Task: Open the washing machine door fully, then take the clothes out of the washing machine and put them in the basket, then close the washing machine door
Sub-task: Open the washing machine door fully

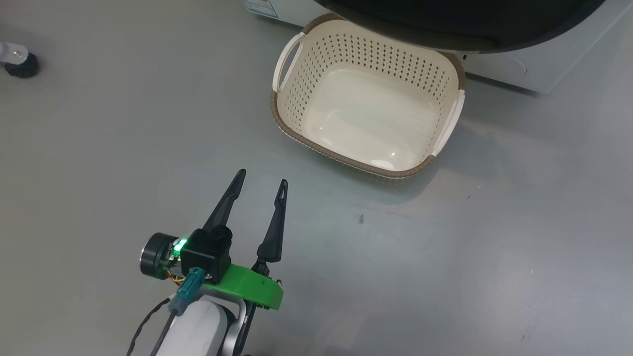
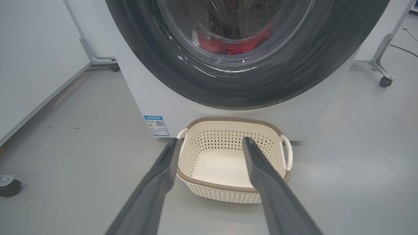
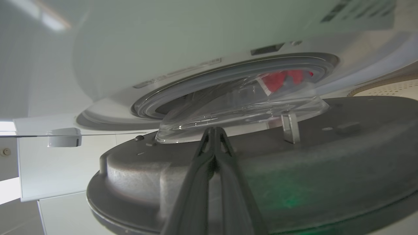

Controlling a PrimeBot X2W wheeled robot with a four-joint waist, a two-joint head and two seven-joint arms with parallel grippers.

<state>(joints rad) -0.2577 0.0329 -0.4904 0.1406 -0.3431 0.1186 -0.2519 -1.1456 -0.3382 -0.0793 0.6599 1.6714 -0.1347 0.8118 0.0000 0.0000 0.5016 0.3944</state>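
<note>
The washing machine (image 2: 163,101) stands white behind the basket (image 2: 228,120). Its round black door (image 2: 147,49) hangs ajar; the red clothes (image 2: 212,44) show through the glass. The right wrist view shows the door's grey inner face (image 3: 326,156) with its clear bowl, and the clothes (image 3: 277,78) in the drum opening behind. My right gripper (image 3: 214,130) is shut on nothing, its tips at the foot of the bowl. My left gripper (image 1: 262,178) is open above the floor, just short of the basket (image 1: 346,160), which has nothing in it. The door's edge (image 1: 445,24) overhangs the basket's far rim.
A black caster (image 1: 20,64) sits on the grey floor at the far left. A white panel (image 2: 32,65) runs along the machine's left. A metal leg with a caster (image 2: 385,80) stands at its right. A blue label (image 2: 156,125) marks the machine's lower corner.
</note>
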